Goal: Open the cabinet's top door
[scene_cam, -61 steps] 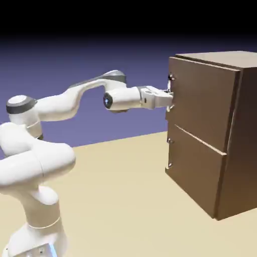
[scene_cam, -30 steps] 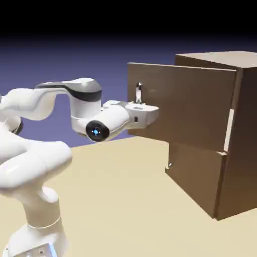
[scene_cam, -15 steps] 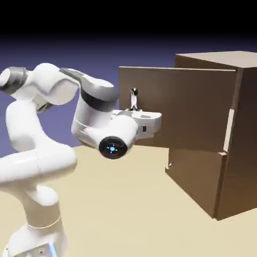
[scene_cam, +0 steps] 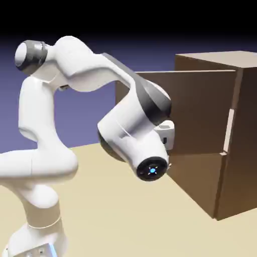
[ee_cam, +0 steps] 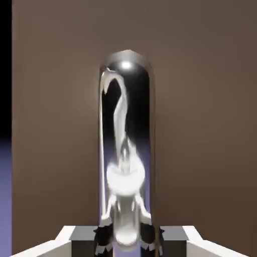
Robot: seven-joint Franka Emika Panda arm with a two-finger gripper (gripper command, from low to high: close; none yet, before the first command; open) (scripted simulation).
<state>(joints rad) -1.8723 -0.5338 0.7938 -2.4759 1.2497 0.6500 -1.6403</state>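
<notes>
gripping the silver handle (ee_cam: pixel 125 145) at frame centre, the closed gripper (ee_cam: pixel 125 241) holds the top door (scene_cam: pixel 201 108), at upper right, swung wide from the cabinet (scene_cam: pixel 241 130) for opening.

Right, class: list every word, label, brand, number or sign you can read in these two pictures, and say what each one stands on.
None: no readable text in either view.
The cabinet, its top door and the silver handle bear no lettering.
The white arm carries only a glowing blue dot, not a character.
</notes>
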